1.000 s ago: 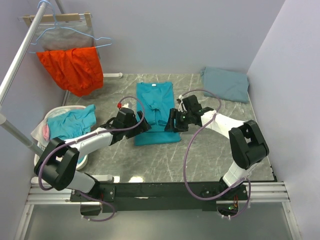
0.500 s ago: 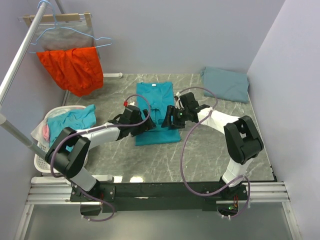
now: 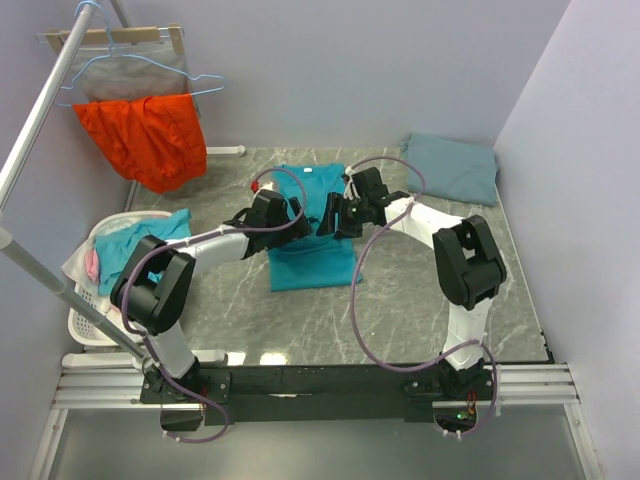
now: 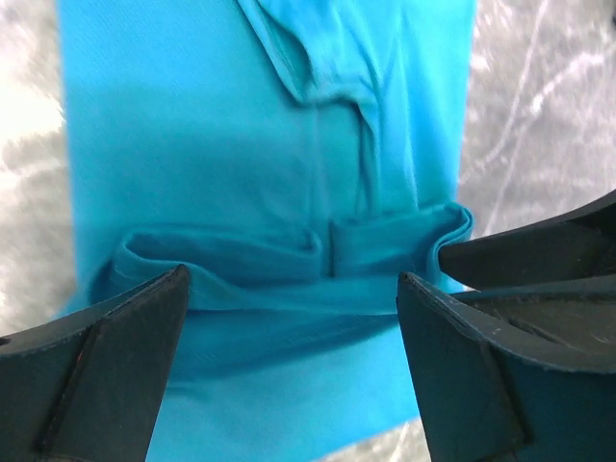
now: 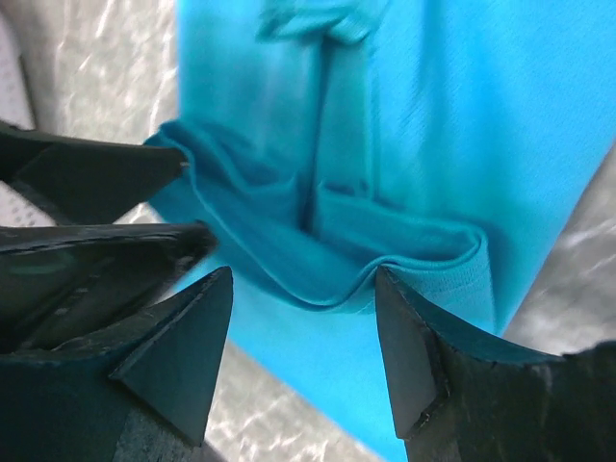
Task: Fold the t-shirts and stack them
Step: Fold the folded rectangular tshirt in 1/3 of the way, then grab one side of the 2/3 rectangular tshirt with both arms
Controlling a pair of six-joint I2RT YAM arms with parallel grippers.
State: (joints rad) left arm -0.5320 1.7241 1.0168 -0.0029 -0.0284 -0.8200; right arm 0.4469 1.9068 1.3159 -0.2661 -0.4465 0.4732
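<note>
Top view: both my arms had moved toward 12 o'clock. Left pincer (image 3: 284,217) and right pincer (image 3: 333,216) flanked the teal t-shirt (image 3: 312,268), mid-worktop (image 3: 420,300).
Left wrist: jaws apart, crosswise fold ridge (image 4: 289,252) ahead.
Right wrist: jaws apart, same ridge. Fold half-made, I judged.

Left fingers (image 4: 96,385) and right fingers (image 5: 173,356), the left spread wide, the right partly open, face each other closely.
</note>
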